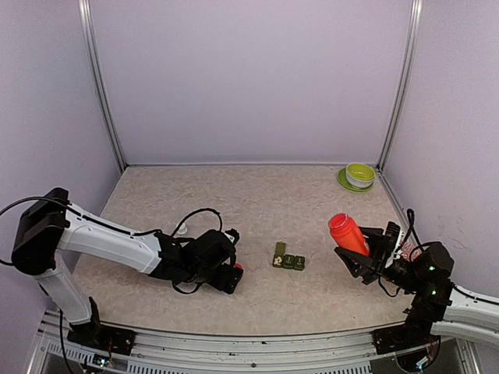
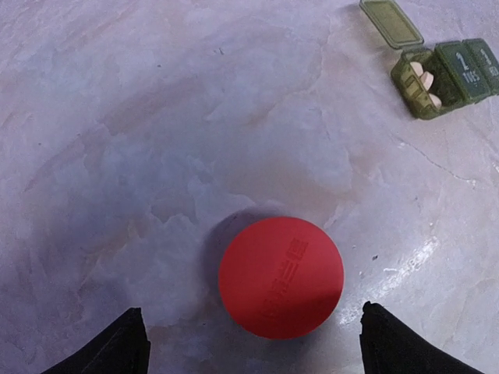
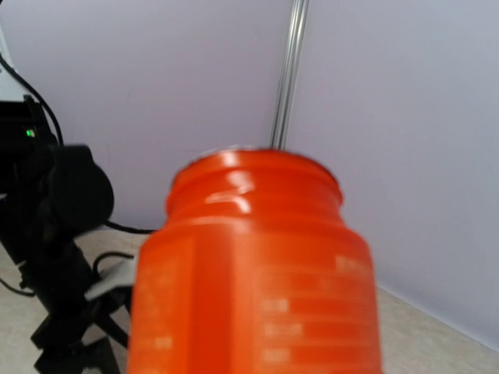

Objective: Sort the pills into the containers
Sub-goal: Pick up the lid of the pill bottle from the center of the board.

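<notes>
Presently the right gripper [image 1: 362, 252] grasps the uncapped red-orange bottle [image 1: 348, 233]. The left gripper [image 2: 249, 312] stands released, the red cap [image 2: 281, 276] lying between its jaws. The containers [image 2: 444, 74], one lid raised, sit well ahead-right of those jaws. Risk: a steep pour scatters pills past that small compartment.

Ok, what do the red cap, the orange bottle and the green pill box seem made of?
The cap looks like moulded plastic, matte, with lettering moulded into its top. The bottle is likely plastic too, glossier, with bright highlights on its ridged neck. The pill box looks like thin dark-green plastic, seemingly translucent, with pale printed marks on its lids.
</notes>
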